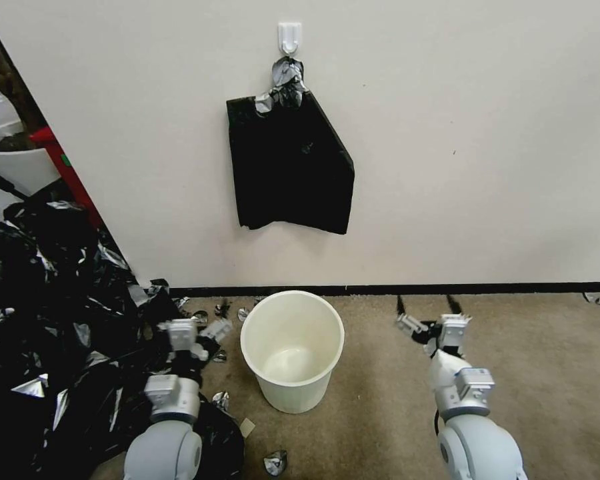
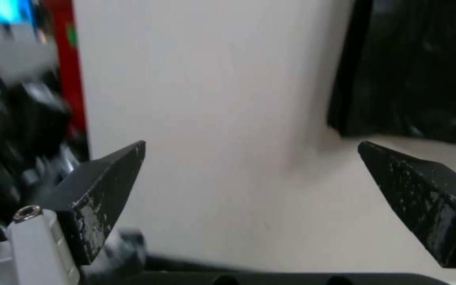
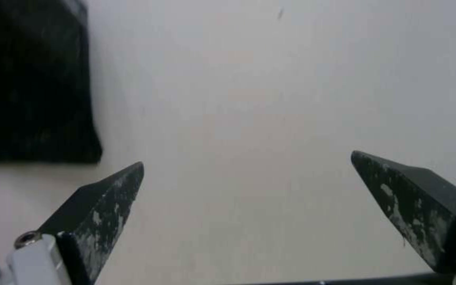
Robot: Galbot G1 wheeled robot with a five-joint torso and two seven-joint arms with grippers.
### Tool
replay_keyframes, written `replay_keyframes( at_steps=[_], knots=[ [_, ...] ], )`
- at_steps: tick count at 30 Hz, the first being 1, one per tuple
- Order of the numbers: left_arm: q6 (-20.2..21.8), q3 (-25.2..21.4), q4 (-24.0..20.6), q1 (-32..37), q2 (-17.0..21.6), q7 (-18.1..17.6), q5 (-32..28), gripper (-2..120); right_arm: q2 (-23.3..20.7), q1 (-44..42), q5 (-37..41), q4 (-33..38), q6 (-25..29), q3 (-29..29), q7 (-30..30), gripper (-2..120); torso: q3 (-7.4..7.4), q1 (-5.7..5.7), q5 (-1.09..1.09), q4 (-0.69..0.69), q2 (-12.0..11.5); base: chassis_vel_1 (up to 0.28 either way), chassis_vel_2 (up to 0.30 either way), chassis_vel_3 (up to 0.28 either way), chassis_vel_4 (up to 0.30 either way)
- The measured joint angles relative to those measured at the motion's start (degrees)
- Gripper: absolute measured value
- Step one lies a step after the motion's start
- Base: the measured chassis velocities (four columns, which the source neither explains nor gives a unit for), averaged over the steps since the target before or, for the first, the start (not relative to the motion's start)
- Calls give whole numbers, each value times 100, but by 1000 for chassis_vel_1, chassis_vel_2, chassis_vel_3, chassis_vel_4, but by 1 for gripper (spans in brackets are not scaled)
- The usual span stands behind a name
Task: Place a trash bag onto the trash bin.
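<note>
Cream-white trash bin [image 1: 292, 350] sits unlined between my left end effector [image 1: 200, 331] and right end effector [image 1: 428, 319], both released. Bag sheaf [image 1: 290, 167] hangs above; next: reach up, pinch 1 bag.

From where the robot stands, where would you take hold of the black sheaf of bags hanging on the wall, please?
Probably the lower corner of the sheaf of bags, approached from the front and below. It hangs flat from the hook with its bottom edge free above the trash bin; the bunched neck is tied up.

floor [image 1: 547, 373]: brown carpet | trash bin [image 1: 292, 350] | bag heap [image 1: 47, 320] | foil scraps [image 1: 275, 461]
</note>
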Motion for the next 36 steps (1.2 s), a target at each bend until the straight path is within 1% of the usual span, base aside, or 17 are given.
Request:
replay_keyframes(
  at_steps=[2,4,5,9,15,17,18,21,22,25,26,28,29,31,32,35,36],
  knots=[
    [-110,-118,-48,-24,89,46,309,100,-301,67,264,90,210,-151,509,100,0,0,-3,0,0,0,0,0,0],
    [-150,-158,-60,-42,125,102,443,100,-342,121,194,76,374,-176,521,100,0,0,-3,-3,0,0,0,0,0],
    [-176,-178,-62,-58,157,156,558,100,-318,221,20,16,569,-189,388,100,0,0,-1,-2,0,0,0,0,0],
    [-187,-196,-67,-89,204,261,745,100,-265,394,-172,-150,829,-228,88,100,0,0,-1,-1,0,0,0,0,0],
    [-264,-153,-67,-139,244,393,710,100,-267,600,-47,-280,861,-359,-547,100,0,0,-2,-2,0,0,0,0,0],
    [-333,-68,-68,-177,258,341,433,100,-307,832,520,-404,887,-548,-893,100,0,0,-2,-3,0,0,0,0,0],
    [-333,-68,-68,-177,258,341,433,100,-307,832,520,-404,887,-548,-893,100,0,0,-2,-3,0,0,0,0,0],
    [-339,46,-179,-147,256,114,-30,100,-369,1578,2171,-731,1098,-1159,-1518,100,0,0,-2,-2,0,0,0,0,0],
    [-339,46,-179,-147,256,114,-30,100,-369,1578,2171,-731,1098,-1159,-1518,100,0,0,-2,-2,0,0,0,0,0],
    [-399,49,-223,-20,244,73,39,100,-264,2673,3725,-1320,1339,-1851,-1930,100,1,0,-1,-2,0,0,0,0,0],
    [-399,49,-223,-20,244,73,39,100,-264,2673,3725,-1320,1339,-1851,-1930,100,1,0,-1,-2,0,0,0,0,0],
    [-488,-1,-226,110,216,58,181,100,26,3867,4642,-2246,1491,-2268,-2341,100,1,0,-3,1,-1,0,0,0,0],
    [-488,-1,-226,110,216,58,181,100,26,3867,4642,-2246,1491,-2268,-2341,100,1,0,-3,1,-1,0,0,0,0],
    [-538,-91,-242,222,204,29,270,100,356,4789,5337,-3132,1558,-2573,-2468,100,2,0,-3,0,-1,0,0,0,0],
    [-538,-91,-242,222,204,29,270,100,356,4789,5337,-3132,1558,-2573,-2468,100,2,0,-3,0,-1,0,0,0,0],
    [-558,-196,-317,290,204,-26,299,100,776,5690,5504,-3868,1650,-2701,-2495,100,1,1,-4,0,0,0,0,0,0],
    [-558,-196,-317,290,204,-26,299,100,776,5690,5504,-3868,1650,-2701,-2495,100,1,1,-4,0,0,0,0,0,0]
  ],
)
